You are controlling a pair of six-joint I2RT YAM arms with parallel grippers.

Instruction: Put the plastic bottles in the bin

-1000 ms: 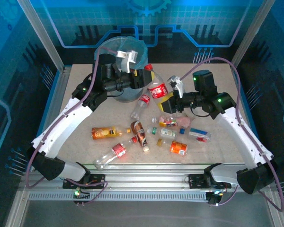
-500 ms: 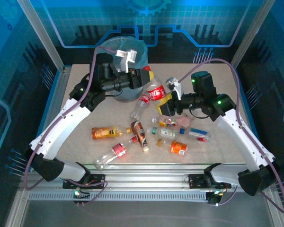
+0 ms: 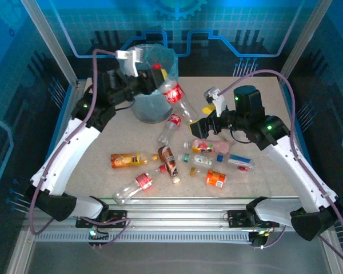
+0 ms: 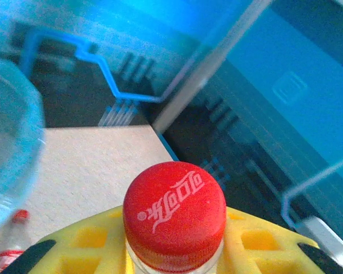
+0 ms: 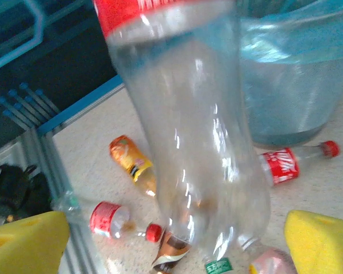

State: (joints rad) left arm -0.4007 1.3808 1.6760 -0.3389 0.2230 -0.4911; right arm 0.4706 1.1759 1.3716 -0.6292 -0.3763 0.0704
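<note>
Plastic bottle (image 3: 174,93), the large clear one with a red label, is off the tabletop (image 3: 263,91). Its cap end is at the mouth of the bin (image 3: 138,108) and its body slants down and to the right, outside the rim. Left fingers (image 4: 86,242) are closed on the neck just under the red cap (image 4: 174,212), with a yellow pad against each side. Right fingers (image 5: 26,240) are wide apart. The lower body passes between them with a gap on each side, and I see no contact. Judgement: most of the bottle hangs outside the rim, so the left fingers should carry all of it over the opening before letting go. The right fingers should back off without brushing it. Other bottles (image 3: 126,160) lie scattered on the tabletop.
</note>
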